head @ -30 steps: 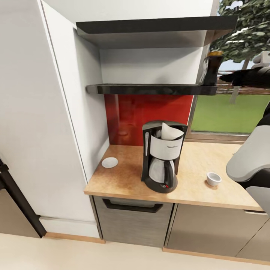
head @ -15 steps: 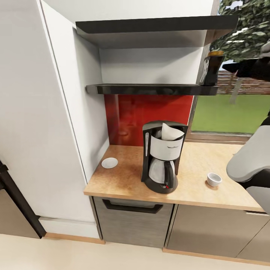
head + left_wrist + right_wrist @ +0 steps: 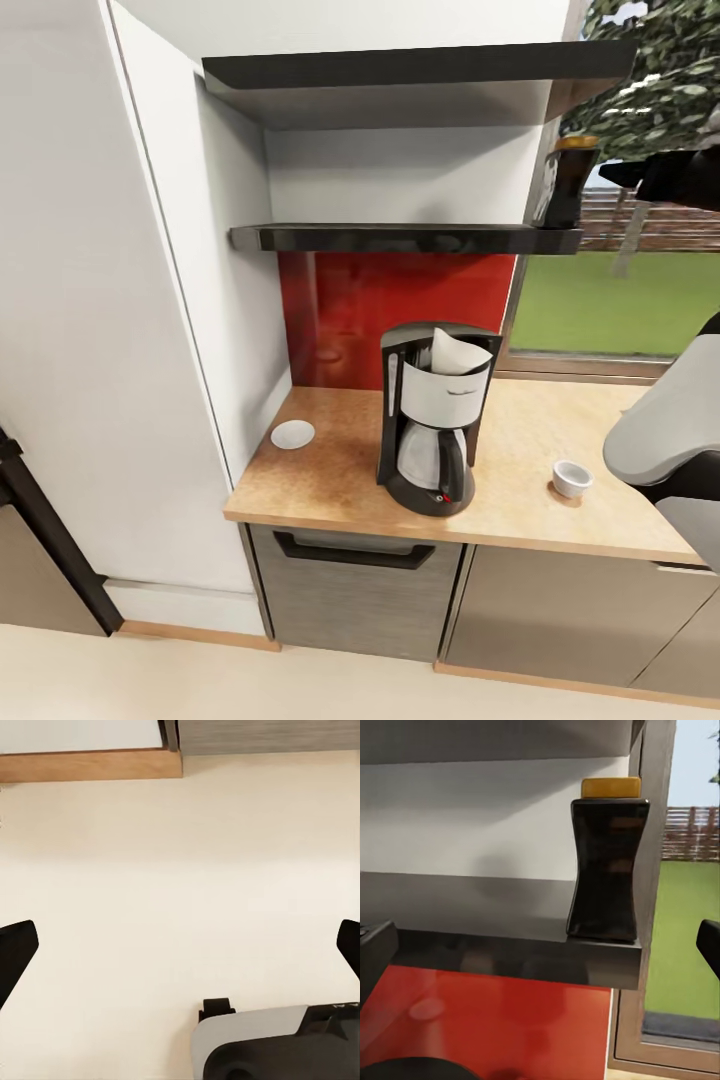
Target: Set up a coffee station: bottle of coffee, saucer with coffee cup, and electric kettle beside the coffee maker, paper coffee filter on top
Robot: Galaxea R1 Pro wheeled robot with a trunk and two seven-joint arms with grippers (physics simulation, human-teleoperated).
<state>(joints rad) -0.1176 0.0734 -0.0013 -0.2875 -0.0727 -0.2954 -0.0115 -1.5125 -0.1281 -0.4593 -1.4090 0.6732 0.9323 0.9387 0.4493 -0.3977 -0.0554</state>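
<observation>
On lower shelf (image 3: 400, 238) right end: coffee bottle (image 3: 606, 862) upright. Right gripper (image 3: 544, 945) spread wide, facing it, apart. Left gripper (image 3: 180, 945) spread over floor (image 3: 180, 855). Bench (image 3: 330, 480): coffee maker (image 3: 432, 420), filter (image 3: 455, 352) on top.

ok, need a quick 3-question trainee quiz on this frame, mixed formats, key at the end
1. True or false: the paper filter already sits in the top of the coffee maker.

2. Multiple choice: where does the bottle of coffee stand?
A. on the countertop beside the coffee maker
B. at the window end of the lower shelf
C. on the upper shelf
D. on the saucer

3. Fill in the blank: the coffee cup stands directly on the ______, on the opposite side of the coffee maker from the saucer.

Key
1. True.
2. B.
3. Countertop.
</observation>
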